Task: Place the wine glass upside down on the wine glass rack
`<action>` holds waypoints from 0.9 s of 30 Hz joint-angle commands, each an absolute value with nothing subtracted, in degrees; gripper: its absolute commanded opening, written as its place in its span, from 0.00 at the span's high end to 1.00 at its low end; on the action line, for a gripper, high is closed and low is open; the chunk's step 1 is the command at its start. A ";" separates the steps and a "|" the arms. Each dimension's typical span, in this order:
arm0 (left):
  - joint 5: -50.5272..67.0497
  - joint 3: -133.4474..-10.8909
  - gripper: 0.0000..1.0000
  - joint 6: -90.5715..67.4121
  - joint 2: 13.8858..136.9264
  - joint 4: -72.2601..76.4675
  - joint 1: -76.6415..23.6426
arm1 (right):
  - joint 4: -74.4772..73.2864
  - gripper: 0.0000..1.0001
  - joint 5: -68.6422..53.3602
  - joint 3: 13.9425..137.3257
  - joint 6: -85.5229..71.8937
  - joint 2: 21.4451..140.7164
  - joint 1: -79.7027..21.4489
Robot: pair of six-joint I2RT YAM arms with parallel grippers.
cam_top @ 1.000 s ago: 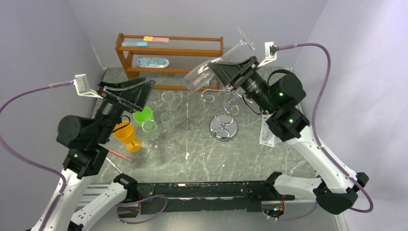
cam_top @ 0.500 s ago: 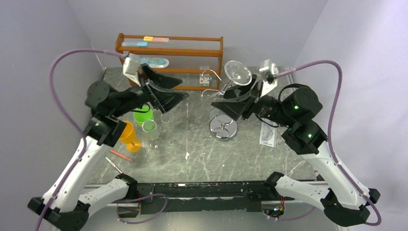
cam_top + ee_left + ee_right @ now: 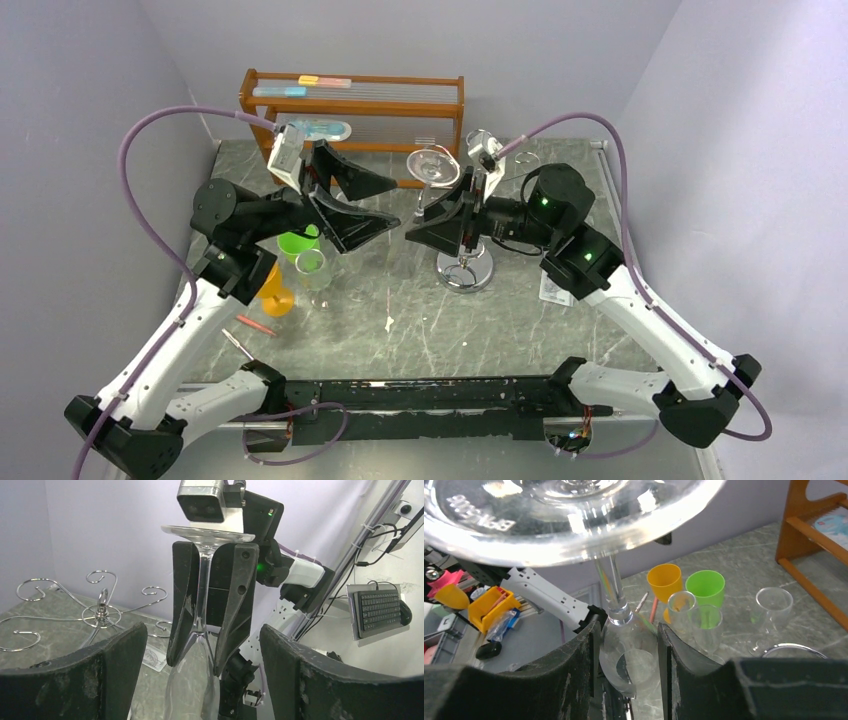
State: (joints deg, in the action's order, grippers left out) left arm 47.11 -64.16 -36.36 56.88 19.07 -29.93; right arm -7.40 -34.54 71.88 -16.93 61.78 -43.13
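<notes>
My right tool [image 3: 627, 626] was clamped where stem meets bowl on the wine glass [image 3: 202, 575], which I thought was light, slippery and easy to break, foot up near the wine glass rack [image 3: 463, 268]; my left tool [image 3: 390, 203] stood wide apart.

There are 2 grippers, the left gripper [image 3: 202, 630] and the right gripper [image 3: 629, 635], and each has 2 fingers. Between the right gripper's fingers is 1 wine glass [image 3: 204, 575]. Beyond the left gripper's fingers, off to their left side, stands 1 wine glass rack [image 3: 102, 611]; 5 of its curled arm ends show in the left wrist view. Past the right gripper's fingers stand 1 orange goblet [image 3: 664, 580], 1 green cup [image 3: 705, 585] and 3 clear glasses [image 3: 774, 602]. Well behind the left gripper's fingers, toward the arm bases, lie 2 thin sticks [image 3: 252, 324]. Behind the right gripper's fingers lies 1 printed card [image 3: 553, 285]. Farther back than both pairs of fingers stands 1 wooden shelf unit [image 3: 352, 80].
</notes>
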 commanded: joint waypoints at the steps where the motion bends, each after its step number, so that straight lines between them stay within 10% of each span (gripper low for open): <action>1: 49.68 -62.87 0.15 -35.68 57.50 21.84 -31.10 | -3.26 1.00 -37.28 72.06 -18.23 62.39 -44.37; 27: 50.91 -64.87 0.60 -25.16 60.14 7.15 -36.12 | -4.72 1.00 -30.07 72.10 -15.81 63.78 -50.18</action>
